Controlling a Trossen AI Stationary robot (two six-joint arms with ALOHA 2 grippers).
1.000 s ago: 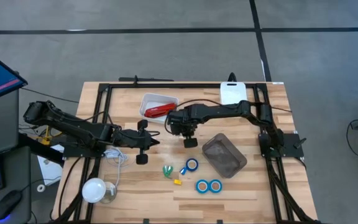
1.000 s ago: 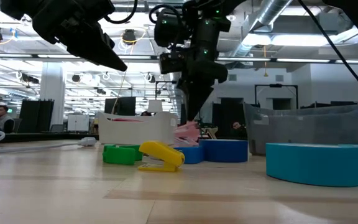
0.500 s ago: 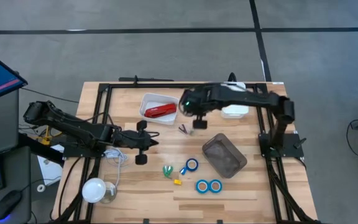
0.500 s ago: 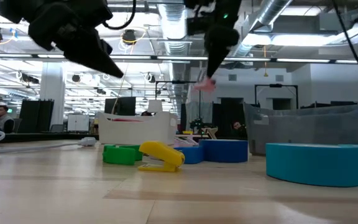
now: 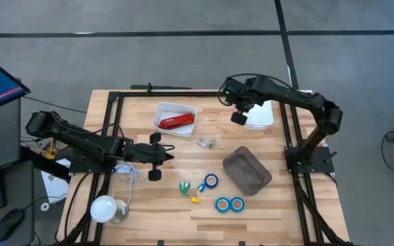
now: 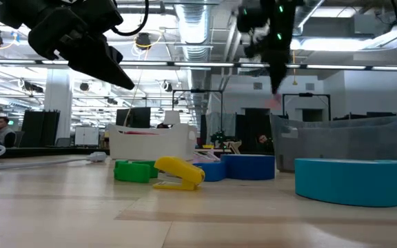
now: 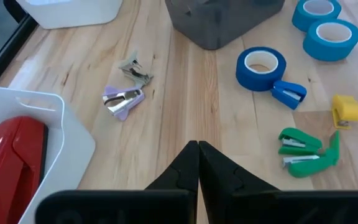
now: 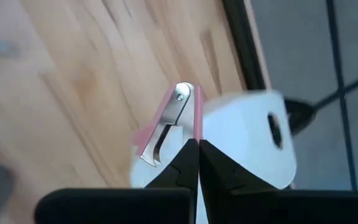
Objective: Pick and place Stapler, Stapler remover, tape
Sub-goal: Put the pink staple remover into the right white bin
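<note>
My right gripper (image 5: 239, 117) hovers high beside the white bin (image 5: 260, 115) near the table's far right, shut on a pink staple remover (image 8: 178, 118). The red stapler (image 5: 176, 121) lies on its side in a white tray (image 5: 163, 109). Two more staple removers, a purple one (image 7: 123, 99) and a bare metal one (image 7: 135, 70), lie on the wood between tray and grey container. Three blue tape rolls (image 5: 211, 181) (image 5: 222, 203) (image 5: 237, 203) lie flat near the table's near edge. My left gripper (image 5: 156, 164) waits shut above the table left of centre. My right gripper pinches the pink staple remover between its two shut fingers. The remover's pink body and metal claw (image 8: 160, 140) stick out past the fingertips. The fingers point down, and the remover hangs below them (image 6: 273, 102), lifted clear of the table.
A grey container (image 5: 247, 171) stands right of centre. A small green stapler (image 5: 184, 186), a yellow one (image 5: 195, 199) and a blue one (image 7: 288, 93) lie by the tape. A black frame (image 5: 115, 102) rims the table. A white lamp (image 5: 104, 208) and cable sit at the near left.
My right gripper has risen from the table's middle with the pink staple remover and swung toward the far right, ending beside the white bin. The remover is lifted clear, high above the table. The other removers stayed on the wood.
</note>
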